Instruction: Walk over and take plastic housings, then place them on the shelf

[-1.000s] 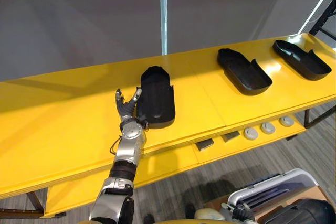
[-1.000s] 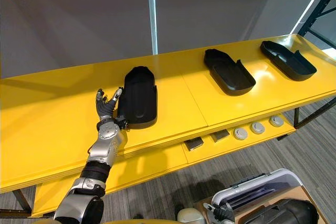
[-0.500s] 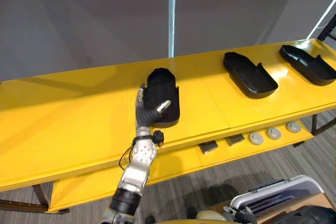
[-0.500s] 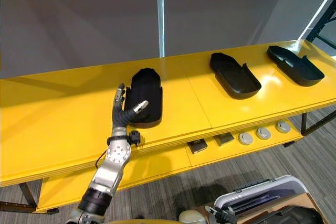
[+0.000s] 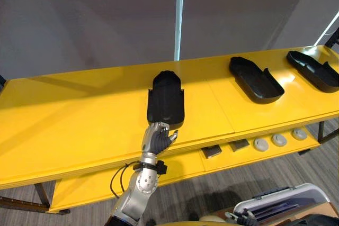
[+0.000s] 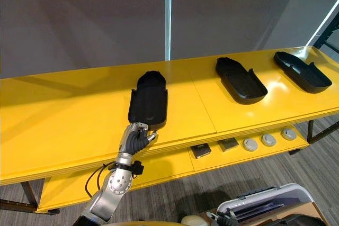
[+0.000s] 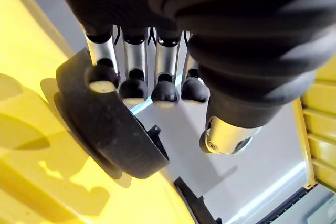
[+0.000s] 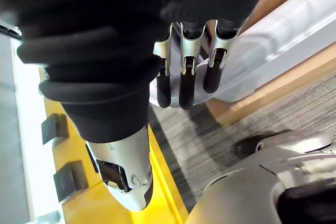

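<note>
A long black plastic housing [image 5: 167, 99] lies open side up on the yellow table [image 5: 79, 120], its rounded end pointing away from me. My left hand [image 5: 158, 138] sits at its near end by the table's front edge, fingers curled into a fist. In the left wrist view the dark fingertips [image 7: 134, 88] are tucked in with nothing between them and the thumb, and the housing's rim [image 7: 105, 124] shows just past them. Two more black housings [image 5: 254, 80] [image 5: 313, 71] lie further right. My right hand [image 8: 186, 82] hangs low with straight fingers.
Under the tabletop a lower yellow shelf carries small grey blocks [image 5: 213, 152] and round grey discs [image 5: 260, 144]. A white and grey case [image 5: 275, 207] stands on the carpeted floor at my lower right. A grey wall with a bright vertical strip [image 5: 179, 19] backs the table.
The camera has shifted. My left hand has drawn back from the housing's left wall to its near end and curled its fingers. The right hand has not changed.
</note>
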